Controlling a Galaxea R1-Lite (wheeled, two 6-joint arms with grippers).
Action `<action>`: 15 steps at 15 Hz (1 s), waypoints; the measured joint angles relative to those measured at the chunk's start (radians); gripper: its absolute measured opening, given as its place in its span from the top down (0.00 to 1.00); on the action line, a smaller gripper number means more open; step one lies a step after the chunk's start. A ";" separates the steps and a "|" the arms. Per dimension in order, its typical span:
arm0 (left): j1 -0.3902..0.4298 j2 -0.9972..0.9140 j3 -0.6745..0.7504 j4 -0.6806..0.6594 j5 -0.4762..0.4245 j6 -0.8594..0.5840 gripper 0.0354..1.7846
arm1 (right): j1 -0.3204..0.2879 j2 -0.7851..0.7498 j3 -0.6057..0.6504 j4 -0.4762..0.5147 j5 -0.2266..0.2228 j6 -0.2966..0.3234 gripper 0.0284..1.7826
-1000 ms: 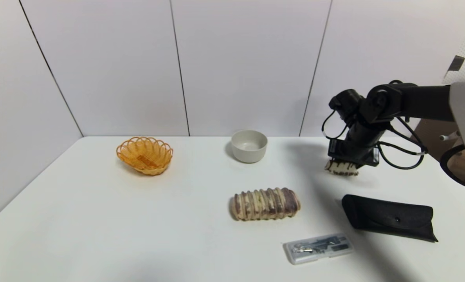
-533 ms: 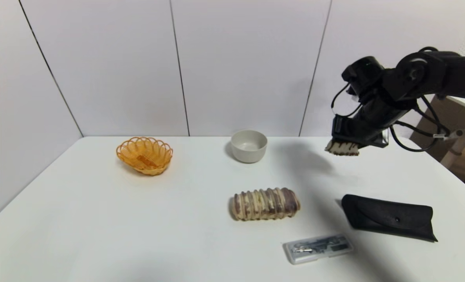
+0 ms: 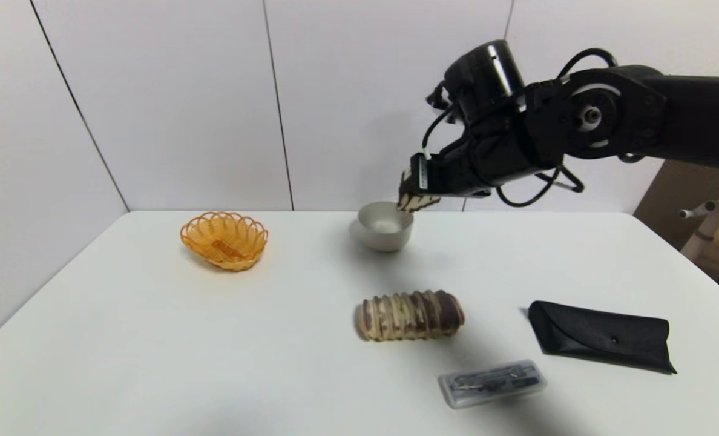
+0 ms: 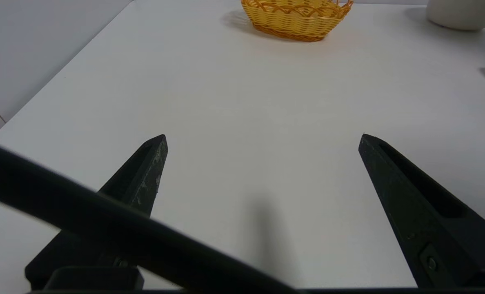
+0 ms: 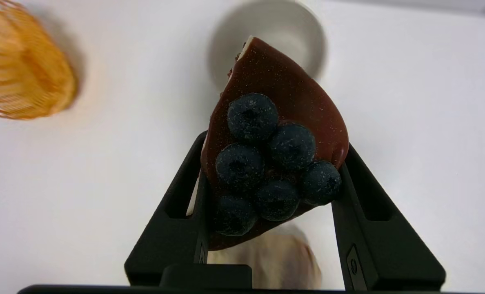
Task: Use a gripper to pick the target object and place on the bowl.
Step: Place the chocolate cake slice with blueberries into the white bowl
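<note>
My right gripper [image 3: 419, 189] is shut on the cake slice [image 3: 413, 201] and holds it in the air just above the right rim of the grey-white bowl [image 3: 385, 233]. In the right wrist view the slice [image 5: 273, 122] shows its dark topping with several blueberries, pinched between the two black fingers [image 5: 185, 204], with the bowl [image 5: 303, 36] beyond its tip. My left gripper [image 4: 263, 141] is open and empty, low over bare table; it is out of the head view.
An orange woven basket [image 3: 224, 239] stands at the back left. A striped brown-and-cream bread loaf [image 3: 410, 315] lies mid-table. A black pouch [image 3: 601, 343] and a clear plastic case [image 3: 491, 383] lie at the front right.
My right gripper has lifted the cake slice off the table at the right and carried it up and left to just above the bowl.
</note>
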 joint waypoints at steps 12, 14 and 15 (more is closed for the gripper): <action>0.000 0.000 0.000 0.000 0.000 0.001 0.06 | -0.024 0.248 -0.005 -0.370 0.008 -0.130 0.54; 0.000 0.000 0.000 0.000 0.000 0.000 0.06 | -0.039 0.254 -0.006 -0.385 0.009 -0.133 0.54; 0.000 0.000 0.000 0.000 0.000 0.000 0.06 | -0.042 0.256 -0.006 -0.384 0.010 -0.132 0.54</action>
